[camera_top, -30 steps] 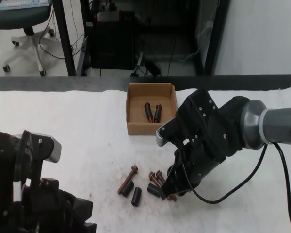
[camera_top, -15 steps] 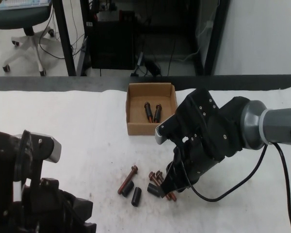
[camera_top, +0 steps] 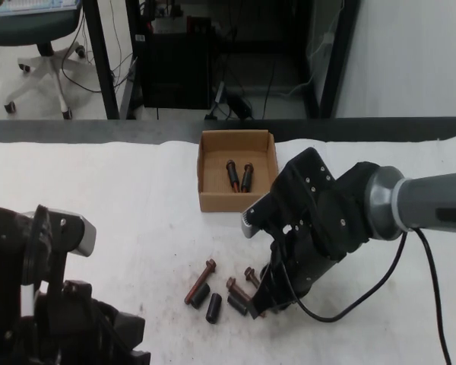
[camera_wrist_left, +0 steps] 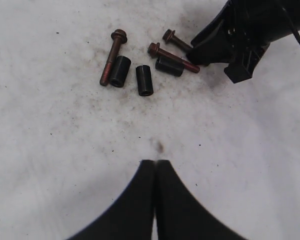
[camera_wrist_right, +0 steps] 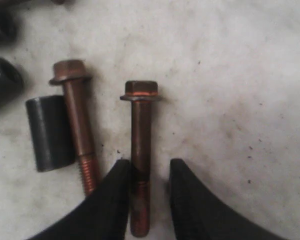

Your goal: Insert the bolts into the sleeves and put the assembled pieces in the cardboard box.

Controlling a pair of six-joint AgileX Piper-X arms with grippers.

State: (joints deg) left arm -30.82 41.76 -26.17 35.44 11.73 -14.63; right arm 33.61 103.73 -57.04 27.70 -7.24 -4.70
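Three copper bolts lie among three black sleeves on the white bench. My right gripper point(camera_top: 261, 306) is down at this cluster and stands open, its fingers point(camera_wrist_right: 107, 200) on either side of one bolt's point(camera_wrist_right: 141, 135) threaded end. A second bolt point(camera_wrist_right: 76, 117) lies beside a sleeve point(camera_wrist_right: 50, 134). The third bolt point(camera_wrist_left: 113, 55) rests against a sleeve point(camera_wrist_left: 119, 71), with another sleeve point(camera_wrist_left: 144, 80) close by. The cardboard box point(camera_top: 210, 199) holds two assembled pieces point(camera_top: 240, 176). My left gripper point(camera_wrist_left: 156, 167) is shut and empty, hovering nearer the bench's front, short of the cluster.
The left arm's black bulk point(camera_top: 53, 304) fills the near left corner. The right arm's cable point(camera_top: 349, 304) loops over the bench on the right. A dark strip point(camera_top: 99, 129) runs along the far edge of the bench. An office chair point(camera_top: 38, 38) stands in the room behind.
My right gripper has moved slightly left and down onto the bolts. The nearest bolt and sleeve have shifted a little left. The left arm has kept still.
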